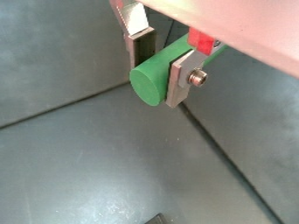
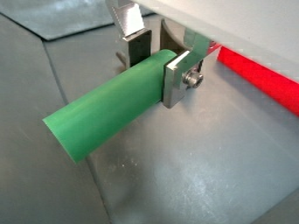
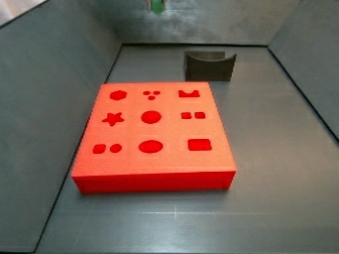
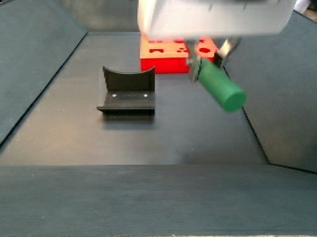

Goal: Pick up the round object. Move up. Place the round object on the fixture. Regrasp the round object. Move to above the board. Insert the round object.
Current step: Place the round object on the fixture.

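Both wrist views show my gripper (image 2: pixel 156 63) pinching the round object (image 2: pixel 107 114), held up in the air. Below my jaws is the smooth grey floor (image 2: pixel 198 184) with grey walls (image 3: pixel 59 60). Farther off, the fixture (image 4: pixel 126 91) stands apart from the board (image 3: pixel 151 134).

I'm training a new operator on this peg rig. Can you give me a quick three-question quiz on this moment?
1. True or false: the gripper holds the round object clear of the floor.
2. What sits in the notch of the fixture? A) the peg B) nothing C) a red block
3. Name the colour of the board.

Key: 1 true; 2 B; 3 red-orange.
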Controlling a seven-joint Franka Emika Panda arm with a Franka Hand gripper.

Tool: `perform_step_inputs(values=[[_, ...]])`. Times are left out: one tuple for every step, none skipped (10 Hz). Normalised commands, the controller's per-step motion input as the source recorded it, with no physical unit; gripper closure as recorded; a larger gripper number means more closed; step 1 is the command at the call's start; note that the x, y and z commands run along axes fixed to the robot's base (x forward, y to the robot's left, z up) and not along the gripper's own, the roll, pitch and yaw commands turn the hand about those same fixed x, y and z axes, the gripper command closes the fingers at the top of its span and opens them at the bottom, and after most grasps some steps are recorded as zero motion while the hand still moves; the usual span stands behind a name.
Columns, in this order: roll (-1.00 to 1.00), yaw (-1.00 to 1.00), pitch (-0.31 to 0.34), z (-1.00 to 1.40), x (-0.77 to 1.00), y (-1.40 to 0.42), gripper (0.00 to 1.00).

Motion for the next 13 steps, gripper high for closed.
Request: perform_step_inputs(values=[[-0.1,0.01,0.016,0.55,-0.01,-0.01,1.0],[-0.11,0.01,0.022,0.38,0.0,-0.01,1.0],[-0.12,0.01,0.028,0.27,0.0,-0.01,1.0],[-0.2,-1.0,0.125,0.54,0.99,-1.0,1.0],[-0.22,-1.0,0.16,0.52,1.0,-0.99,1.0],[-0.21,-0.77,0.157,0.5,1.0,-0.93,1.0],[-0.2,-0.6,0.135,0.47,1.0,-0.87,1.0],[-0.17,-0.34,0.092,0.37,1.0,-0.71,1.0],[-0.15,-0.15,0.081,0.27,1.0,-0.49,1.0],[-0.14,-0.08,0.094,0.21,0.96,-0.37,1.0],[-0.12,-0.04,0.108,0.14,0.85,-0.25,1.0],[-0.1,-0.02,0.119,0.09,0.74,-0.14,1.0],[-0.07,0.0,0.131,0.04,0.6,-0.07,1.0]])
